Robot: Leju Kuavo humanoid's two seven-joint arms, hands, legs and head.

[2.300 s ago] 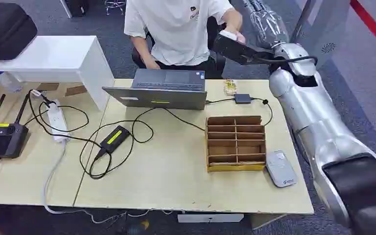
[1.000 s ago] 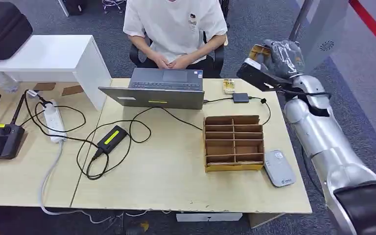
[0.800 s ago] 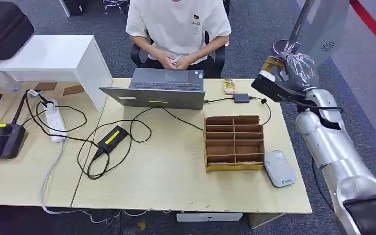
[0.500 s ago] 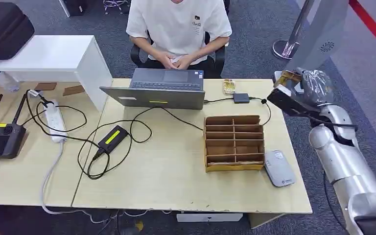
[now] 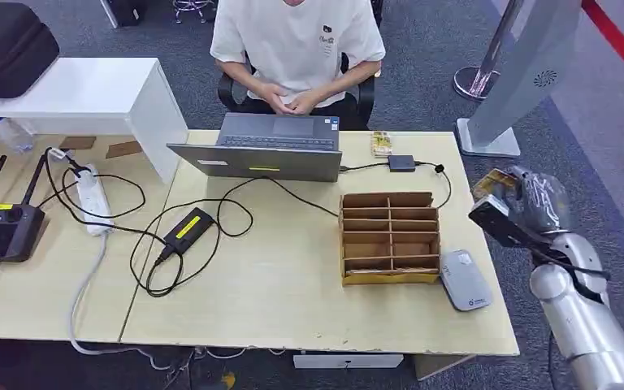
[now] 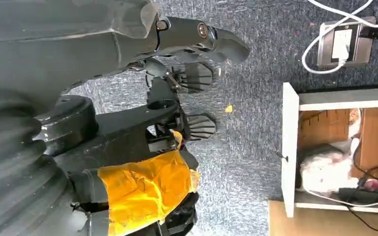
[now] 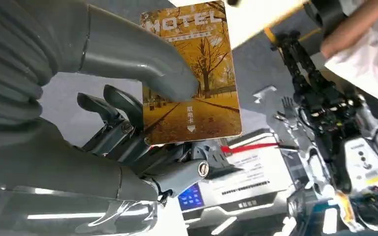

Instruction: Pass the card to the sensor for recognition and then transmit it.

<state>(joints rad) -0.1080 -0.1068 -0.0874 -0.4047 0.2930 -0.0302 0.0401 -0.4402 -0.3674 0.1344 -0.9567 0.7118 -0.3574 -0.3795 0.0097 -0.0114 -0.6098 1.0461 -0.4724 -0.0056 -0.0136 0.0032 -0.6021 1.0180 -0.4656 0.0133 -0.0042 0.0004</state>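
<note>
A: Holding up fine — card is sitting pinched in the right hand, thumb pressing its face, fingers backing it from behind.

B: Handling?

A: Judging it thin, stiff, light, glossy, so likely slippery. The thumb tip is pressing near its middle; pinching there helps resist twist.

B: Sensor?

A: Reader is lying on the table, below and inboard of that hand.

B: Left hand?

A: Hanging over carpet; it's spread open.
</note>
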